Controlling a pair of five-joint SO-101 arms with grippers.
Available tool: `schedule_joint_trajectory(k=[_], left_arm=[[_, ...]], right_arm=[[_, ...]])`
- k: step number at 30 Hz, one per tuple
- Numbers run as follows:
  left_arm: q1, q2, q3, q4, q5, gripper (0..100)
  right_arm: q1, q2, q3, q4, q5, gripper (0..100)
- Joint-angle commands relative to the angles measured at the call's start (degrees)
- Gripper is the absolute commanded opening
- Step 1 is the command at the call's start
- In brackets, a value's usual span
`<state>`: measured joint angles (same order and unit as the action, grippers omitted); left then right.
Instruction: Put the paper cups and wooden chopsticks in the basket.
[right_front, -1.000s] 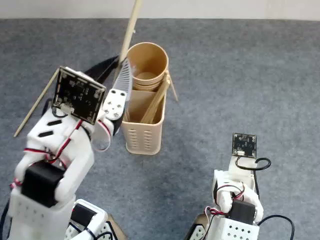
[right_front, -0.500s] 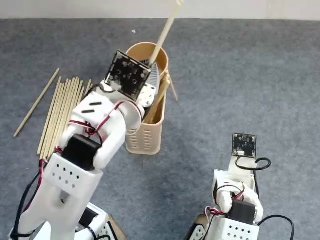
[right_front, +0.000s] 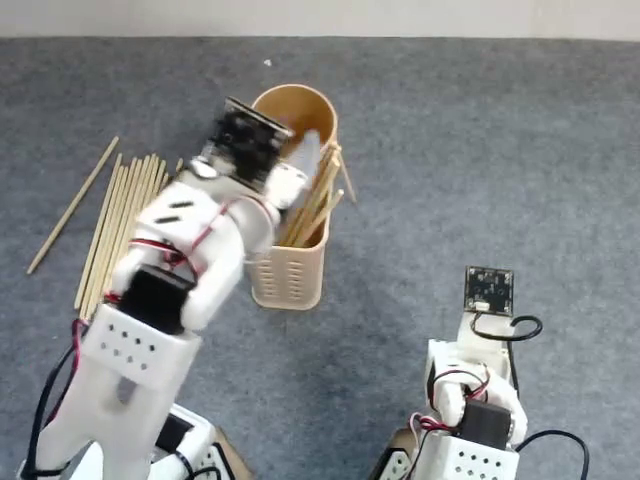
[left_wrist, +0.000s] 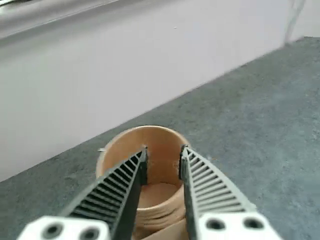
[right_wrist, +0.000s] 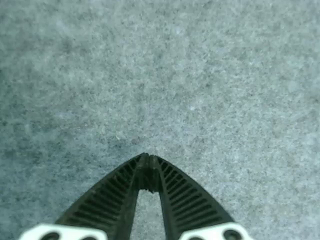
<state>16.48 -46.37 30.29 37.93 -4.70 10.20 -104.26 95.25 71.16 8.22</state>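
Grey carpet (right_front: 500, 150): left gripper (left_wrist: 164, 150), fingers slightly apart, empty, over cups (left_wrist: 116, 156) in basket (right_front: 285, 278); right gripper (right_wrist: 148, 172) pinched together; loose chopsticks (right_front: 120, 215) beside basket.

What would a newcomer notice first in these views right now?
The left arm leans over the beige basket, its left gripper open and empty above the stacked paper cups at the basket's far end, with several chopsticks slanting out beside them. Next comes the row of loose chopsticks on the grey carpet on the arm's left side.
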Motion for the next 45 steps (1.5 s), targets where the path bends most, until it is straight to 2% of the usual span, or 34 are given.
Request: schedule_joint_trajectory(k=[1, 6, 11, 14, 19, 23, 26, 31, 36, 45], left_arm=[[-8.57, -0.4, -4.79, 4.22, 0.7, 14], [-25.36, 0.13, -2.24, 11.25, 0.44, 14], [-34.15, 0.22, 9.8, 16.62, -1.05, 14], [-33.45, 0.31, 16.66, 17.23, -6.77, 14], [-30.64, 0.31, 19.38, 15.56, -7.38, 7], [-30.73, 2.59, 18.51, 14.86, -9.67, 13], [-31.52, 11.38, 12.53, 18.81, -9.58, 21], [-32.13, 30.55, -3.12, 26.46, -9.85, 18], [-33.45, 45.23, -17.01, 27.43, -12.4, 18], [-33.71, 61.49, -25.36, 27.08, -14.33, 18]], right_arm=[[0.4, -0.66, 7.78, 0.22, -0.62, 0.5], [0.4, -0.66, 7.78, 0.22, -0.62, 0.5], [0.4, -0.66, 7.78, 0.22, -0.62, 0.5], [0.4, -0.66, 7.78, 0.22, -0.62, 0.5], [0.4, -0.66, 7.78, 0.22, -0.62, 0.5], [0.4, -0.66, 7.78, 0.22, -0.62, 0.5], [0.4, -0.66, 7.78, 0.22, -0.62, 0.5], [0.4, -0.66, 7.78, 0.22, -0.62, 0.5], [0.4, -0.66, 7.78, 0.22, -0.62, 0.5], [0.4, -0.66, 7.78, 0.22, -0.62, 0.5]])
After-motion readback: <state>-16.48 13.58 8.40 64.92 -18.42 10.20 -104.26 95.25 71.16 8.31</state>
